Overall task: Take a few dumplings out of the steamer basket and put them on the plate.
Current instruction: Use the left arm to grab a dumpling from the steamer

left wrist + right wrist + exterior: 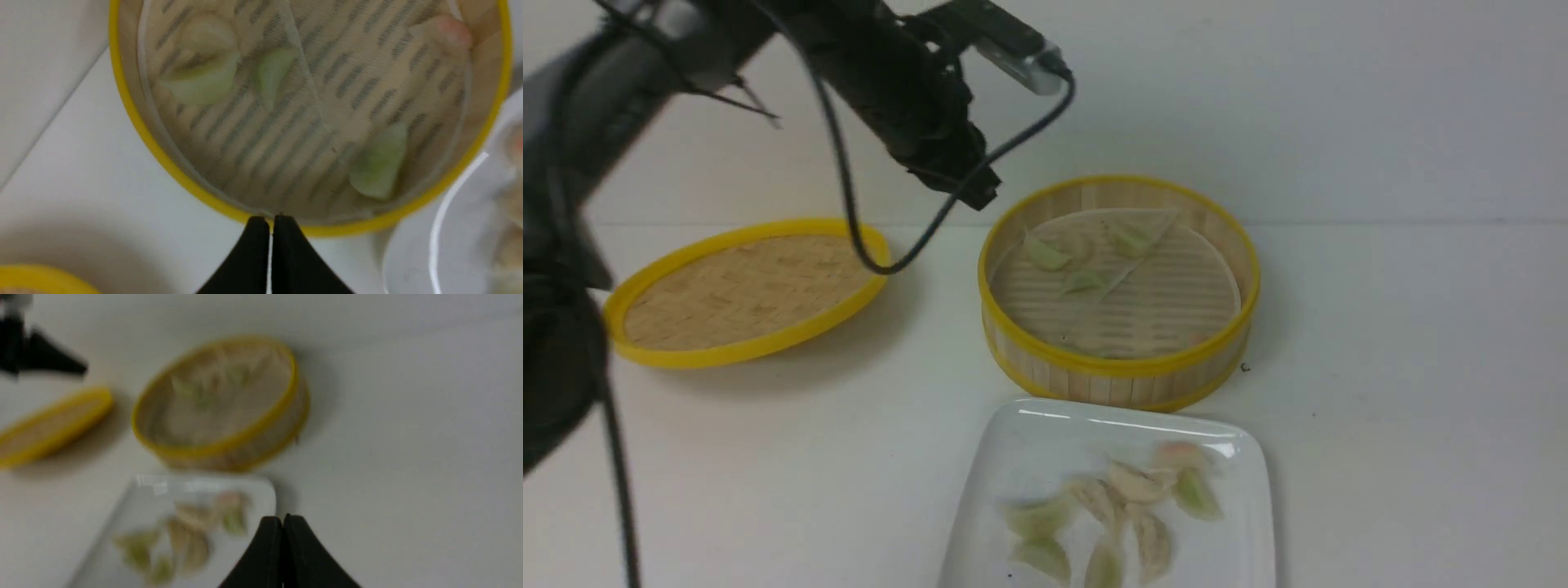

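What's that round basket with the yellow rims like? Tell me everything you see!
The steamer basket is round, with upright bamboo-looking slats and yellow rims top and bottom. It stands open on the table, just beyond the plate. Inside, a pale liner with a fold covers the slatted floor, and a few greenish dumplings lie on it.

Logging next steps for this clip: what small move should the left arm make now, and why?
Probably open the left gripper and lower it toward the green dumpling in the steamer basket. Its jaws are shut and empty over the basket's rim, more lie inside, and the plate already holds several.
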`<state>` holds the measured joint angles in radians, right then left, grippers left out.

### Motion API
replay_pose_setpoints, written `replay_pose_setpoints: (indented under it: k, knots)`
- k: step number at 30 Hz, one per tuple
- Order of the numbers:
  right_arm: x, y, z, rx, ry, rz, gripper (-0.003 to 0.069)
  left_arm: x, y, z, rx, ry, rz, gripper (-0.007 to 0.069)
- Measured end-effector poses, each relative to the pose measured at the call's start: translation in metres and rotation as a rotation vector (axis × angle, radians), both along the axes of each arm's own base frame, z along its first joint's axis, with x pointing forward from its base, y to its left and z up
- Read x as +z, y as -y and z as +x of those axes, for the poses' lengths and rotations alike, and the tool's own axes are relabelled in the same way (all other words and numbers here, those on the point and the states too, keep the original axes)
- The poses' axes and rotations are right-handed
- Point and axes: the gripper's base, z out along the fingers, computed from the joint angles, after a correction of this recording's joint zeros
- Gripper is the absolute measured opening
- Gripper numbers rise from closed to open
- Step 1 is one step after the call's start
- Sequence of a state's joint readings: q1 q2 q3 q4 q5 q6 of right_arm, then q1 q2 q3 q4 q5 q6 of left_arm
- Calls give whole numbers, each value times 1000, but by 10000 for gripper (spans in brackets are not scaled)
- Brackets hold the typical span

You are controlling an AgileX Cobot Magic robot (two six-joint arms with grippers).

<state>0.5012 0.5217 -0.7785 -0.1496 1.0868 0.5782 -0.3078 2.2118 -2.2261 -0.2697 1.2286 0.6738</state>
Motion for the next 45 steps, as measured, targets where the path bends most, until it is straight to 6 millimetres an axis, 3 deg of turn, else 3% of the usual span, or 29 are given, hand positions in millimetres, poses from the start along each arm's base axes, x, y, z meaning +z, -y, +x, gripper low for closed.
replay_pose_setpoints:
  k: [2, 3, 6, 11, 19, 23, 31, 36, 40, 42, 44, 45]
  knots:
    - [4, -7, 5, 41, -77, -43, -15, -2, 10, 8, -14, 37, 12, -6]
    - [7, -15, 12, 84, -153, -90, -15, -12, 23, 17, -32, 62, 30, -3]
    - [8, -23, 17, 120, -184, -111, -15, -19, 35, 25, -47, 92, 34, 8]
    - [5, -29, 18, 136, -233, -99, -15, -48, 48, 38, -75, 103, 47, 106]
    - [5, -30, 17, 142, -244, -88, -15, -104, 53, 55, -148, 124, 117, 458]
    - [5, -30, 17, 142, -244, -88, -15, -116, 50, 60, -138, 153, 166, 533]
    - [5, -30, 17, 142, -245, -89, -15, -129, 48, 64, -128, 156, 196, 459]
    - [5, -30, 17, 142, -245, -89, -15, -127, 54, 57, -132, 121, 224, 210]
    - [5, -30, 17, 142, -245, -89, -15, -101, 49, 47, -83, 84, 275, 222]
    - [5, -30, 17, 142, -245, -89, -15, -79, 47, 44, -57, 115, 264, 222]
    - [5, -30, 17, 143, -245, -89, -15, -41, 43, 36, -8, 164, 223, 222]
    - [5, -30, 17, 143, -245, -89, -15, -37, 43, 36, -2, 169, 218, 222]
